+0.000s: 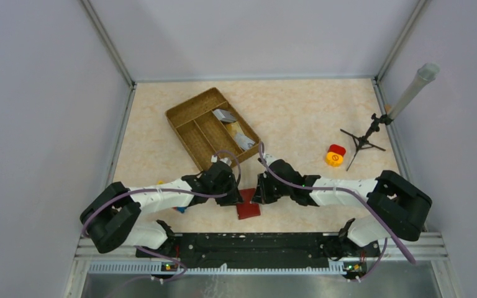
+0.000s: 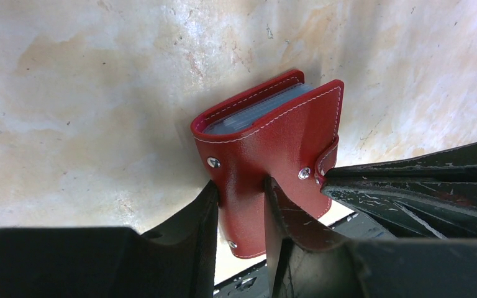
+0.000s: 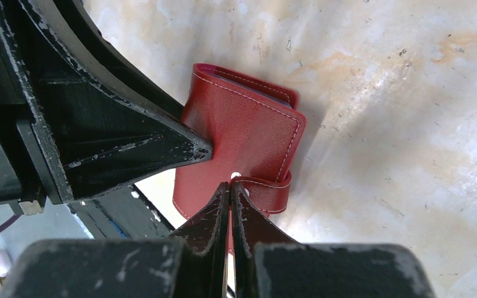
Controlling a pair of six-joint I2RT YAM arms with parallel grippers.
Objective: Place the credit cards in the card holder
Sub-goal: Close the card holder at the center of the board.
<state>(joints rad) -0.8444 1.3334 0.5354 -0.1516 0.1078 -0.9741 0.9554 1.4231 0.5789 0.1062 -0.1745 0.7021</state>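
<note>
The top external view looks down from high above and behind the arm bases, which line its bottom edge, and takes in the whole tabletop from far off. The left wrist view sits very close behind the left hand, facing along its fingers down onto the card holder. The right wrist view looks just as closely past the right hand at the same holder from the opposite side. Each wrist view also catches the other hand, and all three share the holder.
</note>
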